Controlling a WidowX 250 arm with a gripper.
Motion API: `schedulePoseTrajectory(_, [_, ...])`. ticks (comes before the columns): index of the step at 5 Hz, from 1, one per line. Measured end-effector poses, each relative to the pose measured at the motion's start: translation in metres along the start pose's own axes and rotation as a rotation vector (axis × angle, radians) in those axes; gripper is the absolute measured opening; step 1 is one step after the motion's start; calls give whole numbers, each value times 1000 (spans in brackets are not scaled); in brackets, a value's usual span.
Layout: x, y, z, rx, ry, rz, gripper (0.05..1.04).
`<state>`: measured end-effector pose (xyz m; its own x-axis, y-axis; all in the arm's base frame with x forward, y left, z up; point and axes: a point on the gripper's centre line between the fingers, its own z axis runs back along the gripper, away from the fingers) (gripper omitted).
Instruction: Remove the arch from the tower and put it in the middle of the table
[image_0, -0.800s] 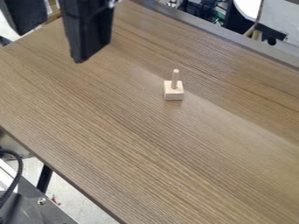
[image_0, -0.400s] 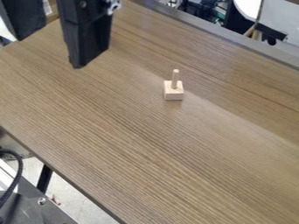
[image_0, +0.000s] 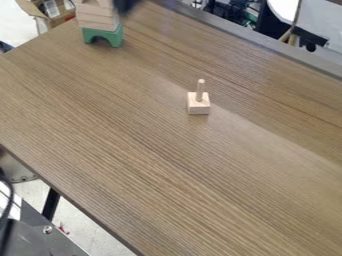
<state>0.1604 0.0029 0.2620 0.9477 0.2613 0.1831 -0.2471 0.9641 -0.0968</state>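
The gripper (image_0: 126, 5) has shifted toward the top edge, revealing the tower (image_0: 97, 19); grip: cannot tell.

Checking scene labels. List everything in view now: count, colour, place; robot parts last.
table: 1, brown wood grain, across the view
green arch: 1, green, upper left, under the tan blocks
tan blocks: count unclear, pinkish tan, stacked on the arch
square block: 1, pale wood, right of centre
peg: 1, pale wood, upright on that block
cardboard: at least 1 piece, brown, upper-left corner
table leg: 1, black, lower left
background clutter: uncounted, mixed colours, upper right
hardware: uncounted, dark grey, lower left
claw or arm part: 1, black, top edge beside tower
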Motion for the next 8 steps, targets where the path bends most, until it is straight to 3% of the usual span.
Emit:
schedulePoseTrajectory(1, [56, 19, 15, -15, -72, 250, 998])
schedulePoseTrajectory(2, [108, 34, 15, 2, -114, 498, 998])
schedulePoseTrajectory(3, [144, 51, 4, 39, -139, 736, 998])
schedulePoseTrajectory(6, [191, 123, -28, 170, -322, 1288, 998])
schedulePoseTrajectory(8, [208, 155, -48, 250, -364, 1486, 998])
